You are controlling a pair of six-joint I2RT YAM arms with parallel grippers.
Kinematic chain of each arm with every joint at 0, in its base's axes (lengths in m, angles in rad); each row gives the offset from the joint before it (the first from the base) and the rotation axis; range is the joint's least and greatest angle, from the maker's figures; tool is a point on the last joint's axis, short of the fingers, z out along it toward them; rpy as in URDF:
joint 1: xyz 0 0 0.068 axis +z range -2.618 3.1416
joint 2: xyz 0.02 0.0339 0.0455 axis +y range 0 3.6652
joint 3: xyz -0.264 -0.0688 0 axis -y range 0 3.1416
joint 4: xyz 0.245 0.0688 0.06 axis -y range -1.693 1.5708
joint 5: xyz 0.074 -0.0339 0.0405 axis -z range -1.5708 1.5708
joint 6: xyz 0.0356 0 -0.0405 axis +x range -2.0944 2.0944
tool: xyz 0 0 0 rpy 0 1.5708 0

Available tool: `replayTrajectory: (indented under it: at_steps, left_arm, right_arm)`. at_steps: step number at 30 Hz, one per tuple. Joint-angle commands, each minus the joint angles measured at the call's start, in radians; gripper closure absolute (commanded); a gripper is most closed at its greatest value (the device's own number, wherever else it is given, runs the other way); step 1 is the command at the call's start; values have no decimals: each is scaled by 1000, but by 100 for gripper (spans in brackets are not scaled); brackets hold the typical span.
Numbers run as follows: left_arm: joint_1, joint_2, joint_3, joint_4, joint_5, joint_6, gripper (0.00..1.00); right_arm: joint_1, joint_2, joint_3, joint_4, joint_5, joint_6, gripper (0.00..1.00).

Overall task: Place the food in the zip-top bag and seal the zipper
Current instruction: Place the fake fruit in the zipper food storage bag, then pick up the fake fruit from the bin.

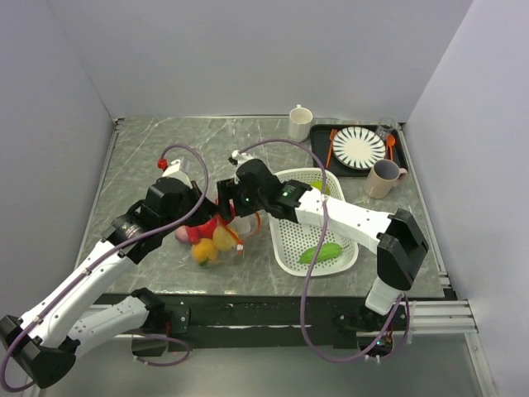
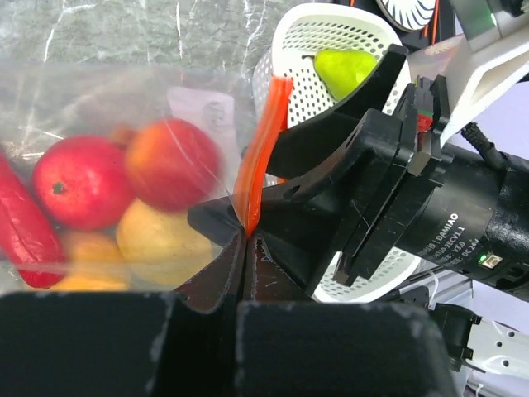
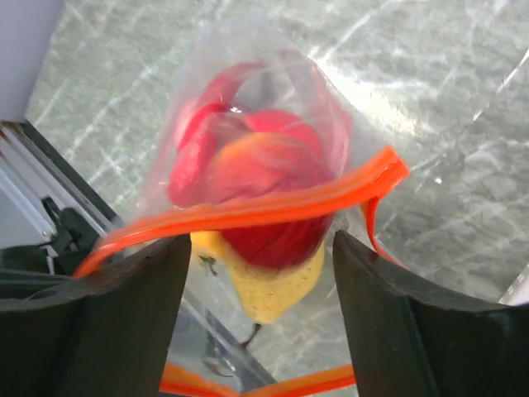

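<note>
The left gripper [image 2: 245, 248] is pinching the zipper [image 2: 263, 149] right at its fingertips, jaws pressed together on the orange-red strip. It reads as an anchoring hold: the strip is standing up stiffly away from those jaws instead of flopping shut. The zip-top bag [image 2: 91, 99] is billowing out to the left of the jaws, and the food [image 2: 83, 182] is bunching inside it, red, orange and yellow balls plus something long and red at the far edge. Over at the right gripper [image 3: 260, 248], the jaws are spread wide and gripping nothing. One lip of the zipper is arching across just beyond both fingertips, while a second orange stretch is running low, nearer the wrist than the fingertips. So I'm judging the bag mouth to be gaping open right under those jaws, with the left arm holding it that way for loading. A yellow piece [image 3: 269, 289] is showing between the spread fingers, touching neither as far as I can tell. Behind the right gripper, the white basket [image 1: 289, 236] is holding a green cucumber [image 1: 321, 252] and another green piece, so filling looks unfinished and sealing is waiting. A small white slider is showing on the zipper, so I can tell it sits near the yellow food.
</note>
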Motion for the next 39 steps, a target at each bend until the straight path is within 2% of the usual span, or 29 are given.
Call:
replayTrajectory:
  at_steps: [1,3,10,14,16,24,31,39]
  left_arm:
    - [-3,-28,33,23,-14,1,99]
    - [-3,-27,32,26,-13,1,99]
    - [-3,-18,26,29,-13,6,99]
    - [-3,-15,15,41,-6,6,99]
    - [-3,-7,7,46,4,4,99]
    - [-3,-8,-7,66,15,3,99]
    - [-1,-1,-4,60,9,7,99]
    - [-3,5,-2,58,6,7,99]
  right_arm:
    - [0,-46,8,-12,34,-21,19]
    - [-3,-74,-9,-13,41,-22,16]
    - [-42,-249,-139,-17,197,7,13]
    - [-121,-358,-217,-29,263,17,4]
    - [-158,-367,-245,-78,301,34,3]
    - [-399,-312,-300,-170,306,10,1]
    - [-499,-173,-224,-187,331,22,0]
    - [-539,-37,-135,-169,360,146,0]
